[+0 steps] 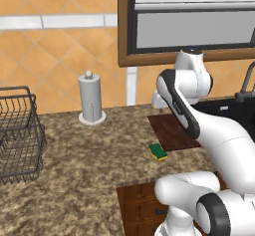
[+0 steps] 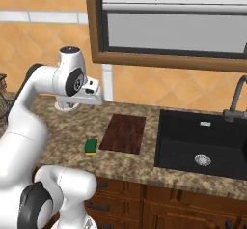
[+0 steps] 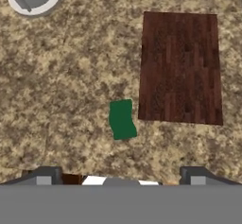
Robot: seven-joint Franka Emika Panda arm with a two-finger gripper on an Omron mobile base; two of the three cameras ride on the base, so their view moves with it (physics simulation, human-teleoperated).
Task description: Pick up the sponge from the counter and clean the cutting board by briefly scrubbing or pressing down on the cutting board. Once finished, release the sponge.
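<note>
Orange-tiled wall behind a speckled bench [image 2: 62,126]; the sponge [image 3: 122,119] lies green side up on it, just beside the cutting board's [image 3: 180,67] near corner; the pincer [image 3: 120,178] hangs high above, fingers spread apart, holding nothing.

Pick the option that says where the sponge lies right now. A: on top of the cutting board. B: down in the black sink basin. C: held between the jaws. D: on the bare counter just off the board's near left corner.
D: the sponge sits green side up on the speckled counter beside the cutting board, off its wood, with the jaws well above it.
</note>
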